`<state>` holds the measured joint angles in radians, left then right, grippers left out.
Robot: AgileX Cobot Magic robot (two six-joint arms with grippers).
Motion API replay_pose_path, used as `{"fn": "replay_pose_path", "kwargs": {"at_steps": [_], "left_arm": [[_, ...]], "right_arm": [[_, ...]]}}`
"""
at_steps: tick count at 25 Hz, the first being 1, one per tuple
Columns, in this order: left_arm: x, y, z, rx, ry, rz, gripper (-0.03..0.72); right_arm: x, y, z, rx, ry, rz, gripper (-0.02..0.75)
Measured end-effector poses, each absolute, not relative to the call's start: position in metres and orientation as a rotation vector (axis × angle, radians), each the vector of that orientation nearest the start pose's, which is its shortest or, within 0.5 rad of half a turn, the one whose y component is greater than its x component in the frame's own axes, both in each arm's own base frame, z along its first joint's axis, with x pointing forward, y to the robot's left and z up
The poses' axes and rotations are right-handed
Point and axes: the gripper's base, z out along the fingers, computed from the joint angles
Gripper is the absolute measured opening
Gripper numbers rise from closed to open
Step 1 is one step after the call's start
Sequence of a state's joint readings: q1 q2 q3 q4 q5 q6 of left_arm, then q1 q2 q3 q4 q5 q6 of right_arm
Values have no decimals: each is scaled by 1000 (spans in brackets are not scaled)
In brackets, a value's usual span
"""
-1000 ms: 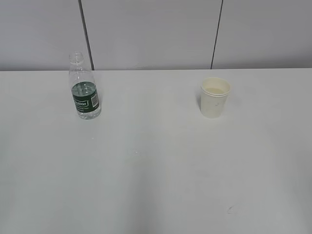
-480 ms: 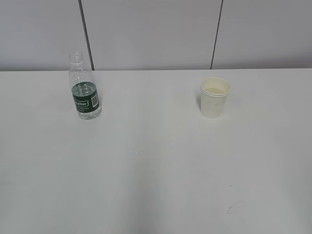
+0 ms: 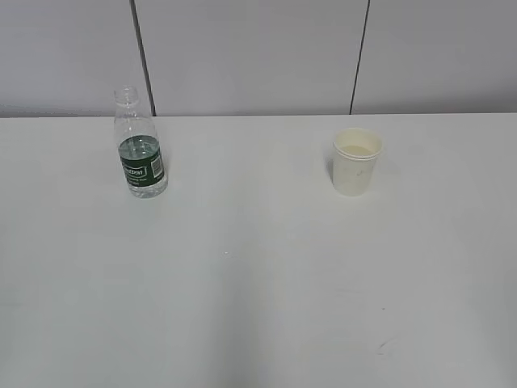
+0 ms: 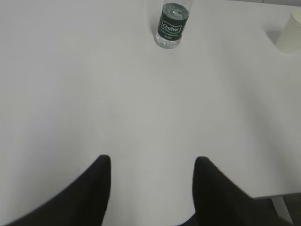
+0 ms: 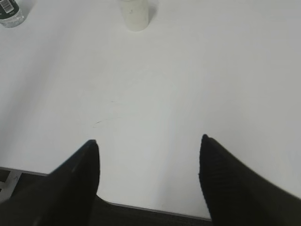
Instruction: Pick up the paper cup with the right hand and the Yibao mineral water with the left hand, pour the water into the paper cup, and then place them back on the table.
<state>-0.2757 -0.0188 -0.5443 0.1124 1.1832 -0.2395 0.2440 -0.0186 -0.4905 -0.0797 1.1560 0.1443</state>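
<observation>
White table (image 3: 258,291) spread beneath both grippers, left hand (image 4: 151,162) spread wide and empty, right hand (image 5: 148,143) likewise, Yibao mineral water (image 4: 172,24) upright far ahead of the left, paper cup (image 5: 134,14) far ahead of the right

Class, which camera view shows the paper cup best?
The exterior view: the whole paper cup stands upright, rim and inside visible. The left wrist view catches only its edge at the frame's corner; the right wrist view cuts off its top.

Grey panelled wall (image 3: 250,56) with dark seams
</observation>
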Motion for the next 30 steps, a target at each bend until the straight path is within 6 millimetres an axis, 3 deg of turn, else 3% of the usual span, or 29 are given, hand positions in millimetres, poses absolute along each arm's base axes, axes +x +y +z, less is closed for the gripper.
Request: {"fn": "replay_pose_path", "kwargs": {"at_steps": [20, 30], "left_arm": [[-10, 12, 276, 11, 2071, -165, 342], [-11, 10, 276, -94, 2067, -113, 342]], "right_arm": [[-8, -14, 268, -78, 2120, 46, 519], [-11, -14, 268, 110, 2116, -76, 519]]}}
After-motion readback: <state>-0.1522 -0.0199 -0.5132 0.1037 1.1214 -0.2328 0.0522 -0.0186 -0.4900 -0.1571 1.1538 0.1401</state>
